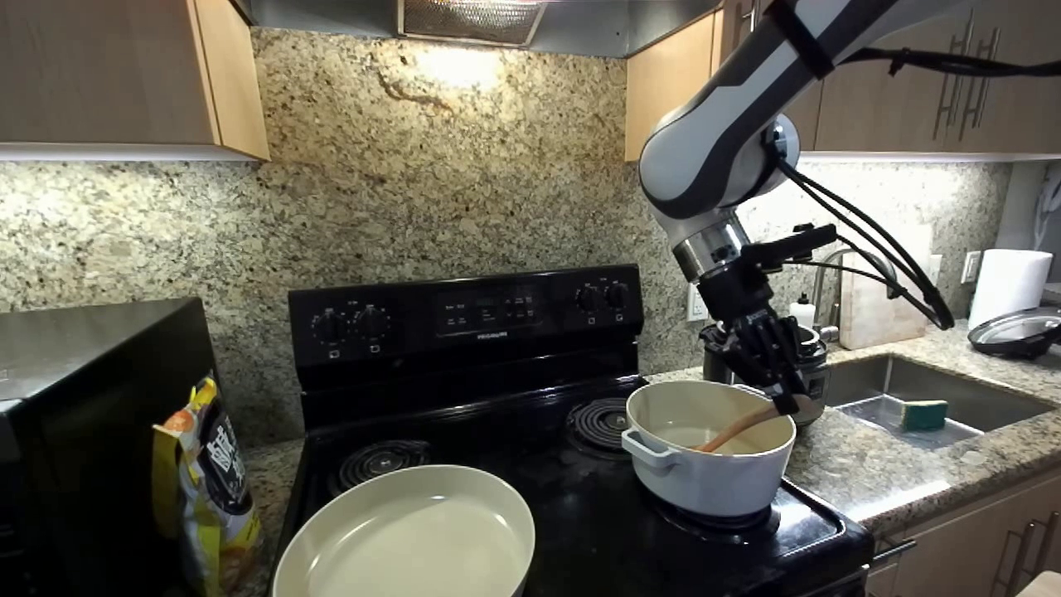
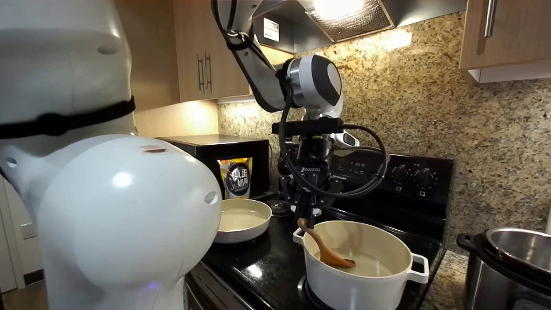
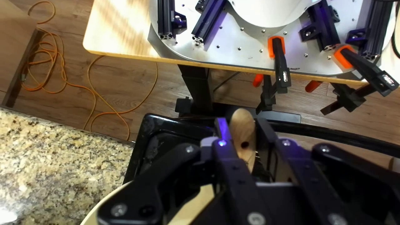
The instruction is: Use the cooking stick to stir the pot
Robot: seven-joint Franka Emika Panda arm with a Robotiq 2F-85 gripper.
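The cooking stick (image 1: 738, 427) is a light-brown wooden spoon leaning in the white pot (image 1: 714, 489). In an exterior view its bowl end (image 2: 331, 257) rests low inside the pot (image 2: 353, 288), and its handle rises over the rim. My gripper (image 1: 787, 404) is above the pot's rim, around the handle's upper end; the gripper shows there too (image 2: 309, 217). In the wrist view the gripper's fingers (image 3: 243, 126) are close against both sides of the stick's holed handle end (image 3: 242, 122). Part of the pot (image 3: 195, 206) shows behind the fingers; the stick's bowl is hidden there.
A wide shallow cream dish (image 1: 406, 539) sits on the black stove (image 1: 572, 514). A steel cooker (image 2: 486, 280) stands near the pot. A sink with a sponge (image 1: 924, 414) lies beyond. A snack bag (image 1: 220, 497) leans by the microwave. Clamps (image 3: 281, 62) hold the robot's base.
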